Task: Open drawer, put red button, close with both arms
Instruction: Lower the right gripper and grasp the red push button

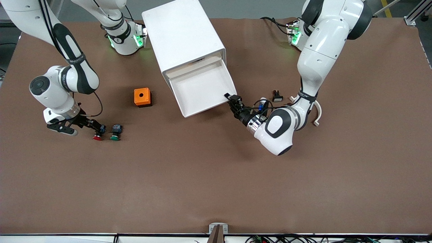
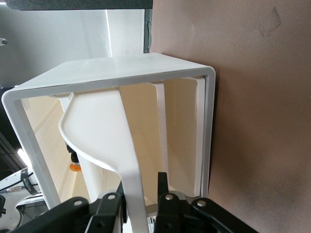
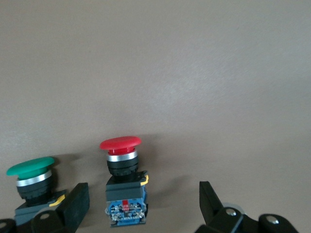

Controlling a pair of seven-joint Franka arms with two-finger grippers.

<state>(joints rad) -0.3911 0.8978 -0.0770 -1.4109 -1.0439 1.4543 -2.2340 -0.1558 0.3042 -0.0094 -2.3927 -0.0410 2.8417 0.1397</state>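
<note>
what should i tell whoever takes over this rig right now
Left gripper: at the front edge of the drawer, fingers either side of its lip; grip can't be told.
Right gripper: open, fingers either side of the red button, not closed on it.
Red button lies on the table beside the green button, toward the right arm's end.
Done: drawer of the cabinet pulled open, empty.
Left: grasp red button, put it in the drawer, close with both arms.

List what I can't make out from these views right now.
- Left gripper at the drawer front: front view too small to show contact; left wrist view shows the fingertips but not whether they touch.
- Right gripper around the red button: contact unclear, finger bases cut off.
- Lower drawers: hidden under the open one.
</note>
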